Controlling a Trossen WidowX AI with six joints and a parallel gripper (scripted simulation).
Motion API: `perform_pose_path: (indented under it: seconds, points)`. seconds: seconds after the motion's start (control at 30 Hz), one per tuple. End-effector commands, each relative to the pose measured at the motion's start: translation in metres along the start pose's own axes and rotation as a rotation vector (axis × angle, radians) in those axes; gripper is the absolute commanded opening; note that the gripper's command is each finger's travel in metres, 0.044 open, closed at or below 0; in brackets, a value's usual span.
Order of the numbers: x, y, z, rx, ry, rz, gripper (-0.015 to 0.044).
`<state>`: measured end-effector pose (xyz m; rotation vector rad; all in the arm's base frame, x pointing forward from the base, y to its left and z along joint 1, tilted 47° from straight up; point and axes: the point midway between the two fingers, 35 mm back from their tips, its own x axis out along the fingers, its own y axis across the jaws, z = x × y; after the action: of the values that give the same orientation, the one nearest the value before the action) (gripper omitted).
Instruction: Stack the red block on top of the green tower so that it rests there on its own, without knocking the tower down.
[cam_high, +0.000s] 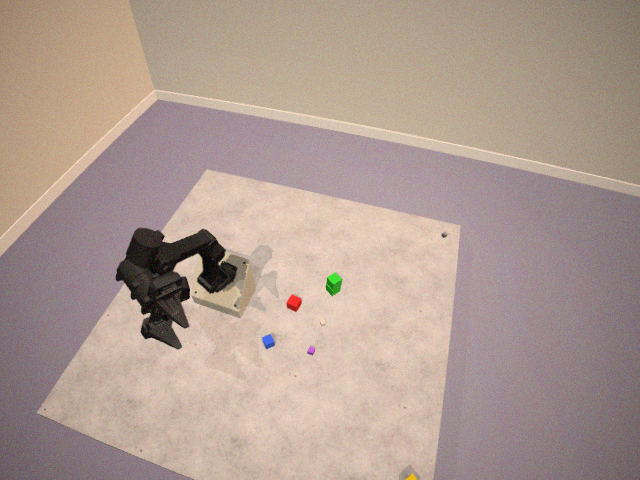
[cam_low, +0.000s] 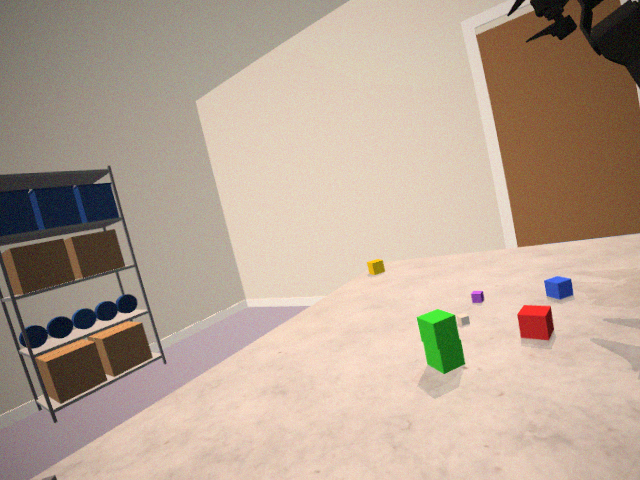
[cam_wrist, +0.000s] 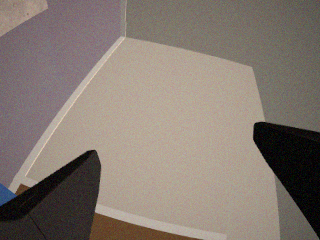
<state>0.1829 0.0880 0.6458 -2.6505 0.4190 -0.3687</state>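
The red block (cam_high: 294, 303) (cam_low: 535, 322) sits flat on the pale table top, beside the green tower and apart from it. The green tower (cam_high: 333, 284) (cam_low: 441, 342) stands upright, two green blocks high, with the upper block slightly offset; nothing lies on it. My gripper (cam_high: 183, 336) (cam_low: 517, 27) (cam_wrist: 178, 145) is open and empty, raised high above the table on the arm's side, well away from both the red block and the tower. The wrist view shows neither of them, only walls, floor and the two spread fingers.
A blue block (cam_high: 268, 341) (cam_low: 558, 287), a small purple block (cam_high: 311, 350) (cam_low: 477, 296) and a tiny pale block (cam_high: 322, 322) (cam_low: 463, 319) lie near the red block. A yellow block (cam_high: 411, 477) (cam_low: 375, 267) lies far off by the table's edge. A shelf (cam_low: 82, 276) stands beyond the table.
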Motion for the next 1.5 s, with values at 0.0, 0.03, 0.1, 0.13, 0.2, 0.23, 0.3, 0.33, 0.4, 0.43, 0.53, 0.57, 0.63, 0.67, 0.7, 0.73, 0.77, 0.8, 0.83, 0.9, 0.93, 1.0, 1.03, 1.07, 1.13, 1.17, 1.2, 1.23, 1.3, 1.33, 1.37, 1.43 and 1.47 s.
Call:
perform_pose_path:
  seconds: [0.0,0.03,0.1,0.13,0.2,0.23,0.3,0.33,0.4,0.43,0.53,0.57,0.63,0.67,0.7,0.73,0.77,0.8,0.83,0.9,0.93,1.0,1.03,1.07,1.13,1.17,1.2,1.23,1.3,1.33,1.37,1.43,1.47]
  points:
    - [0.0,0.0,-0.001,0.005,0.001,-0.002,0.0426]
    - [-0.001,0.002,-0.003,0.018,0.004,-0.007,0.044]
    - [-0.003,0.007,-0.011,0.074,0.016,-0.026,0.044]
    - [-0.005,0.011,-0.017,0.116,0.024,-0.04,0.044]
    - [-0.008,0.023,-0.031,0.223,0.044,-0.073,0.044]
    - [-0.009,0.03,-0.038,0.279,0.053,-0.089,0.044]
    - [-0.01,0.044,-0.051,0.393,0.068,-0.119,0.044]
    - [-0.01,0.052,-0.057,0.453,0.072,-0.131,0.044]
    - [-0.008,0.07,-0.068,0.573,0.077,-0.152,0.044]
    - [-0.006,0.078,-0.073,0.632,0.079,-0.161,0.044]
    - [0.002,0.106,-0.084,0.812,0.08,-0.179,0.044]
    - [0.006,0.116,-0.087,0.871,0.079,-0.183,0.044]
    - [0.014,0.135,-0.091,0.989,0.075,-0.186,0.044]
    - [0.015,0.135,-0.089,0.997,0.057,-0.195,0.044]
    - [0.016,0.134,-0.086,1.005,0.037,-0.205,0.044]
    - [0.018,0.135,-0.084,1.022,0.02,-0.213,0.044]
    - [0.02,0.137,-0.082,1.04,0.003,-0.219,0.044]
    - [0.023,0.142,-0.082,1.075,-0.001,-0.218,0.044]
    - [0.027,0.148,-0.082,1.112,-0.003,-0.215,0.044]
    - [0.035,0.16,-0.081,1.184,-0.009,-0.208,0.044]
    - [0.039,0.165,-0.081,1.22,-0.011,-0.203,0.044]
    - [0.047,0.175,-0.078,1.283,-0.022,-0.198,0.044]
    - [0.052,0.179,-0.076,1.312,-0.03,-0.198,0.044]
    - [0.057,0.183,-0.074,1.341,-0.039,-0.197,0.044]
    - [0.068,0.191,-0.069,1.398,-0.057,-0.192,0.044]
    - [0.074,0.196,-0.066,1.435,-0.064,-0.183,0.044]
    - [0.08,0.201,-0.062,1.472,-0.07,-0.172,0.044]
    - [0.086,0.207,-0.058,1.513,-0.074,-0.159,0.044]
    - [0.098,0.219,-0.05,1.593,-0.083,-0.129,0.044]
    - [0.103,0.22,-0.046,1.618,-0.093,-0.121,0.044]
    - [0.108,0.222,-0.041,1.642,-0.104,-0.113,0.044]
    - [0.119,0.227,-0.031,1.702,-0.12,-0.085,0.044]
    - [0.125,0.232,-0.025,1.738,-0.125,-0.066,0.044]
